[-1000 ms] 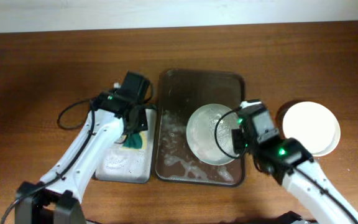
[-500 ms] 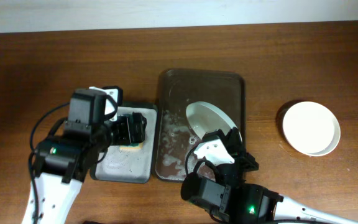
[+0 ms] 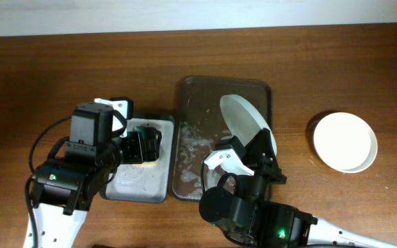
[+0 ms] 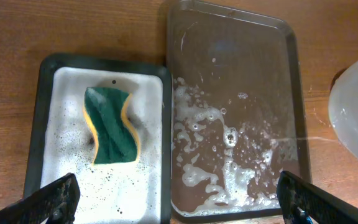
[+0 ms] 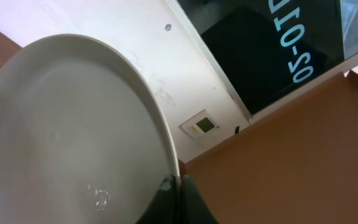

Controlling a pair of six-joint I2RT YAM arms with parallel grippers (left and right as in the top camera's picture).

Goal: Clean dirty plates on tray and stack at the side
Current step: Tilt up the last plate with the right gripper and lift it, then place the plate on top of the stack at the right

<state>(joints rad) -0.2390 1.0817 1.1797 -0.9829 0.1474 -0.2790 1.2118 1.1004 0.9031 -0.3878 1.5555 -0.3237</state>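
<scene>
Pinching the rim of the tilted plate [image 3: 247, 124], our right gripper [image 3: 257, 157] holds it above the right half of the brown tray [image 3: 222, 81]. The plate stands steeply on edge rather than lying flat. From the right wrist camera we see a dark fingertip [image 5: 188, 200] closed against the plate's lower rim, and the plate's pale face carries a few water droplets.

Our left gripper [image 3: 143, 145] hovers over the small grey-white tray [image 3: 140, 187], which sits just left of the brown tray and almost touches it. Its jaws are spread wide with nothing between them. A green and yellow sponge [image 4: 110, 127] lies flat in the small tray among small dark specks.

White foam [image 4: 216, 162] covers the brown tray's floor, mostly along its left side and the end nearest us, while the far end is bare and wet.

A clean plate [image 3: 344, 141] rests on the wooden table [image 3: 47, 69], well apart to the right of the brown tray. We cannot tell whether it is one plate or a stack.
</scene>
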